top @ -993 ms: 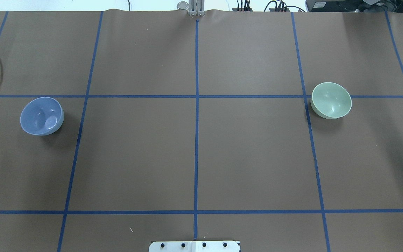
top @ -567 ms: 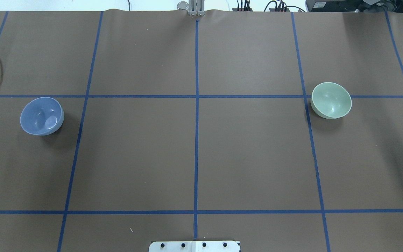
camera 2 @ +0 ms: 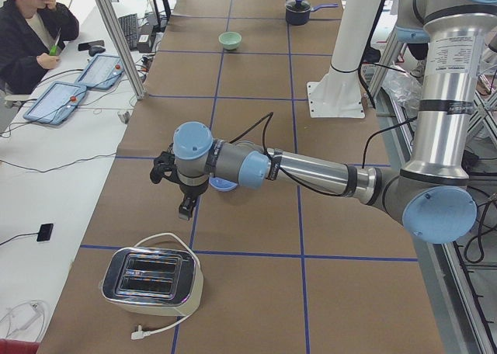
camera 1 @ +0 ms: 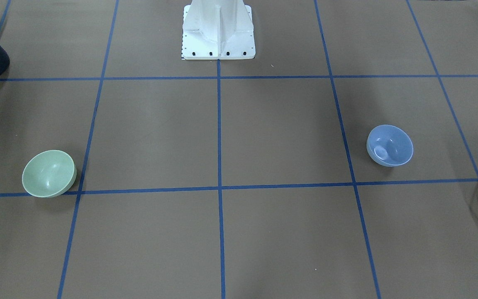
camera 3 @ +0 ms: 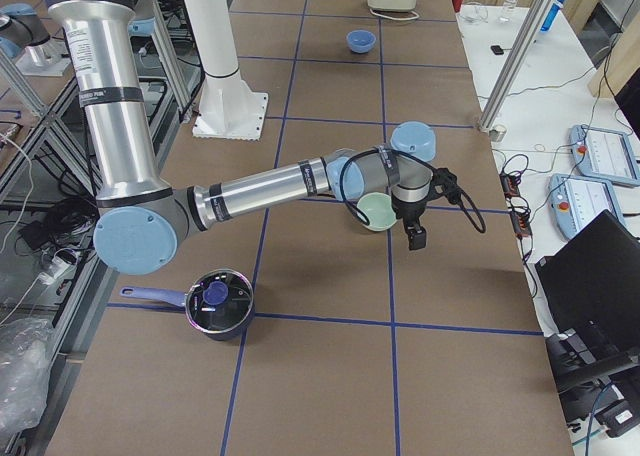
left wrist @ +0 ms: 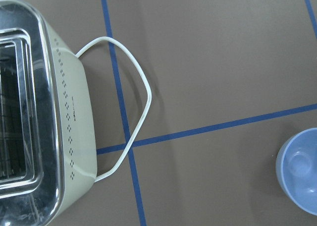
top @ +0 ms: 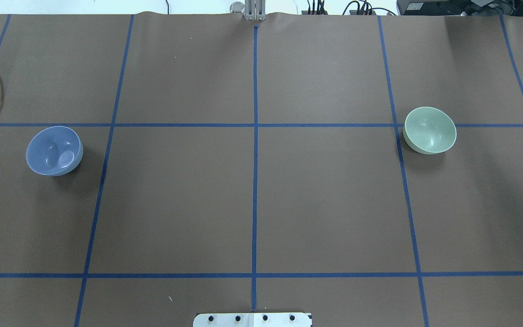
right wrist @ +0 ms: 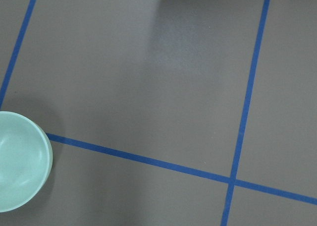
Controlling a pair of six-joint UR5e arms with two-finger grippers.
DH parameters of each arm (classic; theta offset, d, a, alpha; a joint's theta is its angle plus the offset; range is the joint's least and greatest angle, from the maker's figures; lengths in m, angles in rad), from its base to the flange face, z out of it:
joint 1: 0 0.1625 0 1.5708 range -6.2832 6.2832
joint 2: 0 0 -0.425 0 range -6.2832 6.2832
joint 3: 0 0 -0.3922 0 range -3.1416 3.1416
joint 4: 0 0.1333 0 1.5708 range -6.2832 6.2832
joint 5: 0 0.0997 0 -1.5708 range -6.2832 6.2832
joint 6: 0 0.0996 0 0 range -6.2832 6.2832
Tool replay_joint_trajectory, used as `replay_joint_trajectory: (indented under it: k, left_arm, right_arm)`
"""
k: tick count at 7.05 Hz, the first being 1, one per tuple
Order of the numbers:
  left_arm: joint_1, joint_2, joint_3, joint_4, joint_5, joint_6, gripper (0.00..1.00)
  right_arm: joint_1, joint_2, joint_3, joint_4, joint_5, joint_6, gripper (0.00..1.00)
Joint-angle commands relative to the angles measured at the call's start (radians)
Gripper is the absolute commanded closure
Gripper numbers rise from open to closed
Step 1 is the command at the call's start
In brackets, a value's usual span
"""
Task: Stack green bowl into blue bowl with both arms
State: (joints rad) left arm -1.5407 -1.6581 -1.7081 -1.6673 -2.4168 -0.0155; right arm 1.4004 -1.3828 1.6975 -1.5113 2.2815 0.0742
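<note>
Two bowls sit well apart on the table (top: 325,204). The green bowl (camera 3: 377,212) lies just beside the right gripper (camera 3: 415,238), on its robot side; farther along, the blue bowl (camera 2: 225,185) sits by the left gripper (camera 2: 185,208). Whether either gripper is spread or clenched, I cannot tell.

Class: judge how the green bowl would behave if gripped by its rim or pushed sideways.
The green bowl shows glossy highlights, so it is probably slippery. It looks rigid, likely keeping its shape. Its rounded underside on the brown table suggests it may rock or slide when pushed.
</note>
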Motion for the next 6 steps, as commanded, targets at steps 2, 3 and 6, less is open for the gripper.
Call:
replay_joint_trajectory:
  k: [2, 3, 6]
  left_arm:
    - [0.144, -0.042, -0.001, -0.052, 0.01, -0.15, 0.01]
    - [0.195, -0.04, 0.001, -0.096, 0.045, -0.226, 0.01]
    - [0.425, -0.028, 0.091, -0.289, 0.218, -0.441, 0.01]
  right_arm:
    - [-0.101, 0.059, -0.006, 0.0, -0.011, 0.012, 0.0]
    - [-0.139, 0.068, -0.01, 0.002, -0.031, 0.051, 0.0]
    - [-0.178, 0.077, -0.012, 0.002, -0.079, 0.079, 0.0]
